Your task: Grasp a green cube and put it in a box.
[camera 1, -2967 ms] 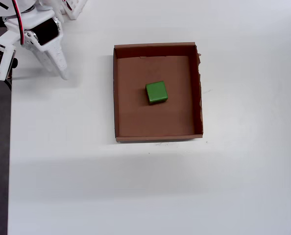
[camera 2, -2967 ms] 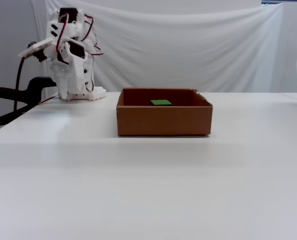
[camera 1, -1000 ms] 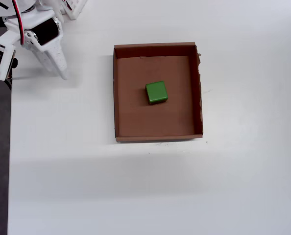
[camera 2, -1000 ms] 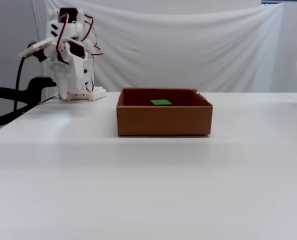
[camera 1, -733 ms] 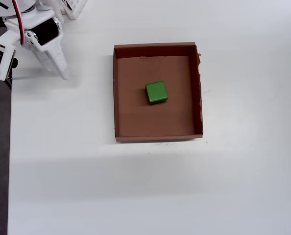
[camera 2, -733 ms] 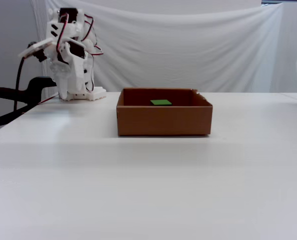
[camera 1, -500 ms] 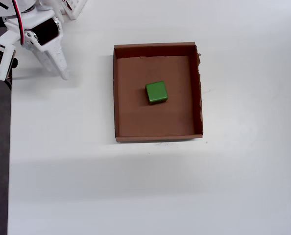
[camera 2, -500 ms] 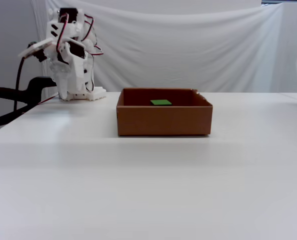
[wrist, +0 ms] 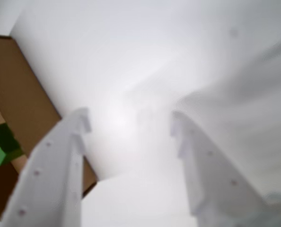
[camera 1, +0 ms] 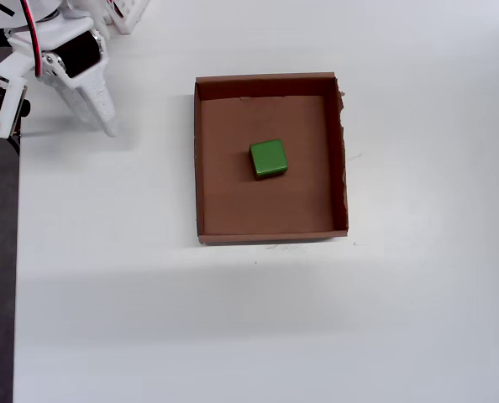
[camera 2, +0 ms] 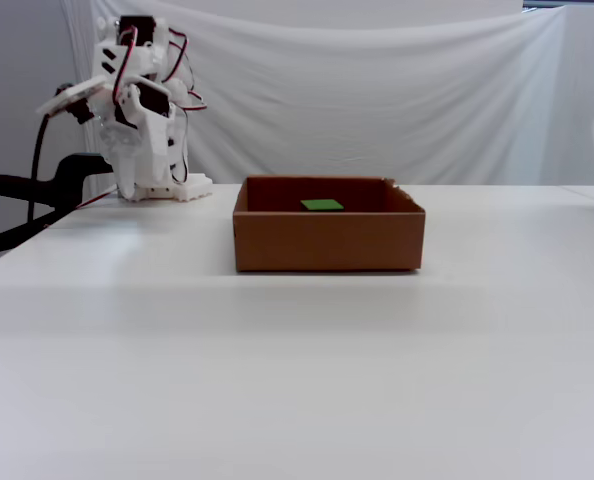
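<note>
White table (camera 1: 233, 336), green cube (camera 1: 268, 159) inside box (camera 1: 201, 168)

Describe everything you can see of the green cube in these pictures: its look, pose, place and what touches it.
The small bright-green cube has plain matte faces and slightly rounded edges. In the overhead view it sits flat on the floor of the shallow brown cardboard box, near the middle, slightly turned against the walls and clear of all four. In the fixed view only its top shows above the front wall. In the wrist view it appears at the left edge. Nothing but the box floor touches it.
</note>
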